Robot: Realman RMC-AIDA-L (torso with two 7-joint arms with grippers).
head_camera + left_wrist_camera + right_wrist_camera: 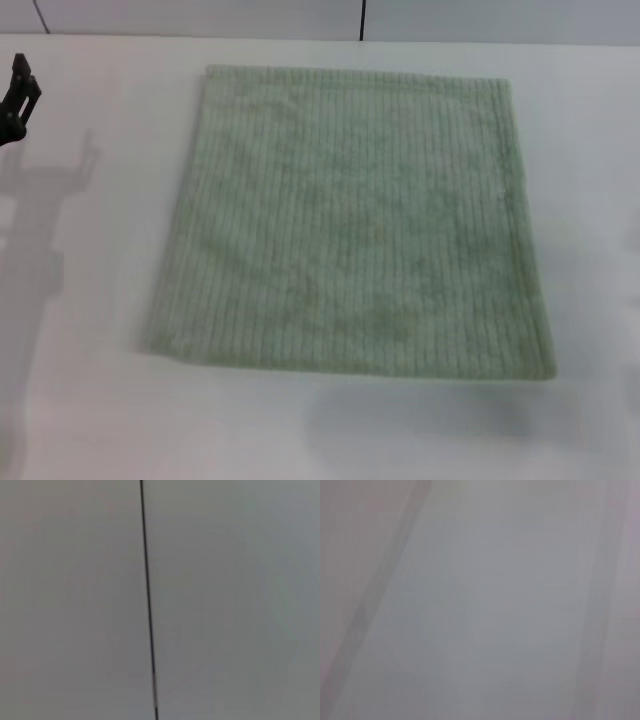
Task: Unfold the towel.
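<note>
The towel lies spread flat on the white table, a pale sage-green ribbed cloth with a hemmed edge, filling the middle of the head view. My left gripper shows only as a dark piece at the far left edge, well clear of the towel and holding nothing that I can see. My right gripper is out of view. Both wrist views show only blank pale surface, with no towel and no fingers.
The white table extends on all sides of the towel. A thin dark seam runs across the surface in the left wrist view. The arm's shadow falls on the table at the left.
</note>
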